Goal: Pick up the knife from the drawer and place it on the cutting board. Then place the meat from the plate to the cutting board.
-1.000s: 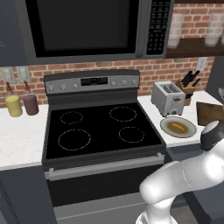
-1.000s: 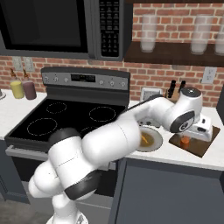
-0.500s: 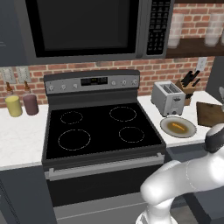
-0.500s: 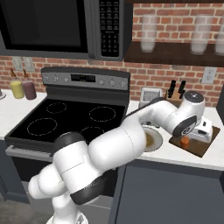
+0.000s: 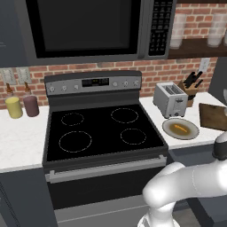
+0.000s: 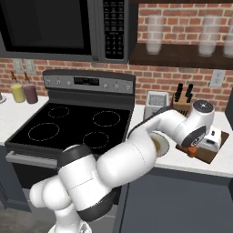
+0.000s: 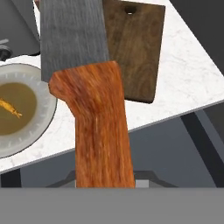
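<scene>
Gripper [image 6: 195, 150]: closed on the knife [image 7: 87, 87], right of the right base view, low over the cutting board [image 6: 210, 154]. In the hand view the orange handle and grey blade fill the centre.
Cutting board [image 7: 133, 48]: upper right of the hand view, on white counter [image 7: 188, 74].
Plate [image 7: 22, 109]: left edge, just beside the board, carrying the meat [image 7: 9, 107].
Toaster [image 5: 170, 98] and knife block [image 5: 189, 87]: behind the plate.
Stove [image 5: 97, 128]: centre left.
</scene>
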